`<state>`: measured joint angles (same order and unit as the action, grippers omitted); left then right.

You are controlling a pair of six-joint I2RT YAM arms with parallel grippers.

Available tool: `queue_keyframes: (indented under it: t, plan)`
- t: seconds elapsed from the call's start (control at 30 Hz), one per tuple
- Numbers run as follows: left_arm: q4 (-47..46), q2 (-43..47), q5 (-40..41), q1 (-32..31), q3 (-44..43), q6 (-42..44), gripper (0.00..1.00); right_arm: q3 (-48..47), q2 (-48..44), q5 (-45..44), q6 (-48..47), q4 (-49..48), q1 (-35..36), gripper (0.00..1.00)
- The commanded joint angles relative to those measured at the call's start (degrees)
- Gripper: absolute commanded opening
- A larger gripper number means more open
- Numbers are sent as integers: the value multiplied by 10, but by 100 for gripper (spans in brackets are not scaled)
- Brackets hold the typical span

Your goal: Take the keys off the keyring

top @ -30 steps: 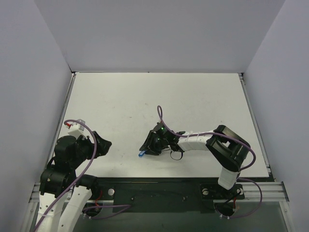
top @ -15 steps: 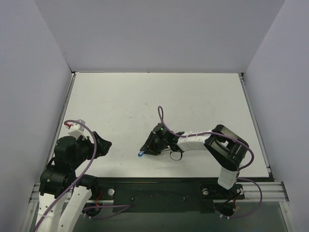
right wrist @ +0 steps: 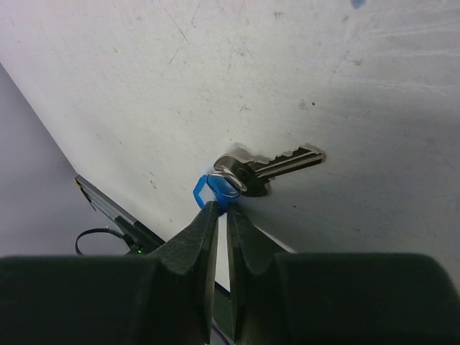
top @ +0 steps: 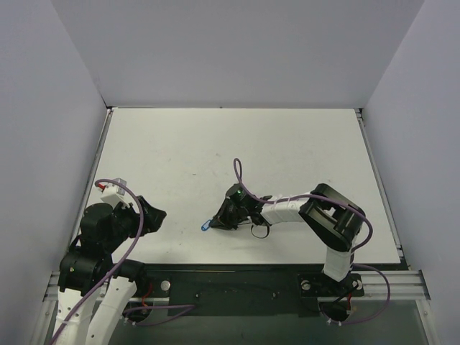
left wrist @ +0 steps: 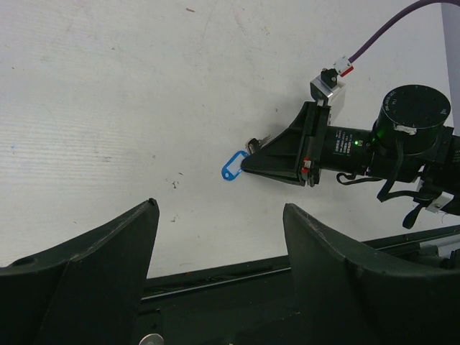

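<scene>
The silver key (right wrist: 287, 162) lies flat on the white table, hooked on the thin metal keyring (right wrist: 228, 180) with its blue tag (right wrist: 205, 192). My right gripper (right wrist: 221, 205) is low over the table, its jaws closed to a thin slit on the tag's near edge. In the top view the tag (top: 204, 226) pokes out left of the right gripper (top: 210, 224). The left wrist view shows the tag (left wrist: 231, 167) and a bit of the key (left wrist: 253, 144) at the right gripper's tip. My left gripper (left wrist: 219, 208) is open and empty at the near left (top: 157, 215).
The white table (top: 237, 144) is walled on the left, back and right. A black and aluminium rail (top: 237, 284) runs along the near edge behind both arms. A purple cable (top: 237, 172) loops above the right wrist.
My right gripper has slid a little to the left along the table, and the blue tag has moved left with it. The left arm has barely moved.
</scene>
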<state>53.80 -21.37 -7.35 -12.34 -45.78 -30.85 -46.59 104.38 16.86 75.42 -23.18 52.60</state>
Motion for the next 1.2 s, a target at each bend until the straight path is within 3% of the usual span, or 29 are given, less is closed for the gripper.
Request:
queue_keyframes:
  t: [0.0,0.6,0.93,1.17]
  plan:
    - [-14,5,2,-3,-5,3,80,-17,14,-3,-9,35,4,4]
    - [-47,26,-26,-3,-38,-29,80,-84,-67,31,-67,115,-19,0]
    - [-129,-57,-7,-3,-150,-146,79,-129,-127,47,2,54,-56,0]
    - [-212,-120,4,-3,-217,-249,77,-170,-168,20,112,-61,-70,0]
